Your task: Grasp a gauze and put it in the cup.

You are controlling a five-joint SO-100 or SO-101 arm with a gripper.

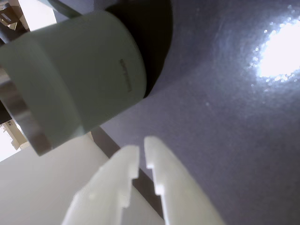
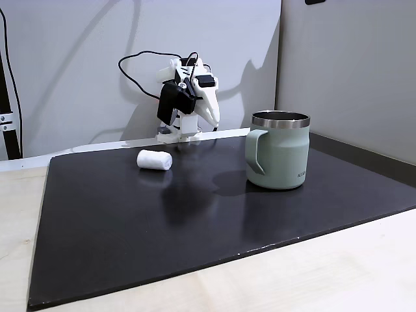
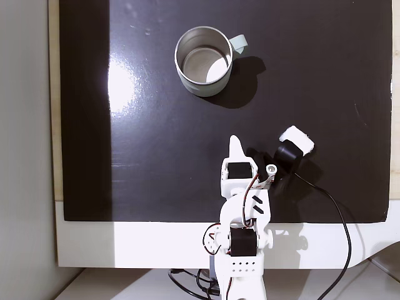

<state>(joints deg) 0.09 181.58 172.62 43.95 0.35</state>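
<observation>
The cup (image 3: 203,60) stood upright on the dark surface (image 3: 156,162), its steel interior showing nothing inside from above. The gauze (image 2: 155,159) lay on its side on the surface, well apart from the cup. The jaws of the gripper (image 1: 142,149) were nearly together, holding nothing.

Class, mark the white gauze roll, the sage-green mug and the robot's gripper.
white gauze roll (image 2: 155,160): a fixed view, its side.
sage-green mug (image 2: 281,156): a fixed view, its outer wall.
gripper (image 1: 142,151): wrist view, between the white fingertips.

In the wrist view we lose the pale sage-green steel-rimmed mug (image 1: 70,79) past the left edge — its small dark lettering (image 1: 125,75) blurs beyond reading.
</observation>
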